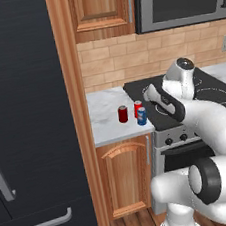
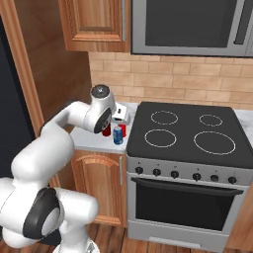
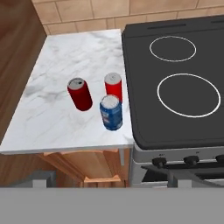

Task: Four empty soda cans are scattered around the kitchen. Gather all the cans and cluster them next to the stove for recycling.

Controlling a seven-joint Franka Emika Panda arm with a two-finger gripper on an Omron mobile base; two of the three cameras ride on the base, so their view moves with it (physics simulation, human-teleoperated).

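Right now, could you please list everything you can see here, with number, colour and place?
soda cans: three, two red and one blue, upright on the counter beside the stove
stove: one, black top with white rings, steel front
counter: one, white marble, left of the stove
microwave: one, dark, above the stove
cabinets: wooden, above and below the counter
refrigerator: one, dark, far left
gripper: one, white, open, above the stove's near left corner

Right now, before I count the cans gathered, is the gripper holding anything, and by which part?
Nothing is held: the gripper is open above the three cans on the counter.
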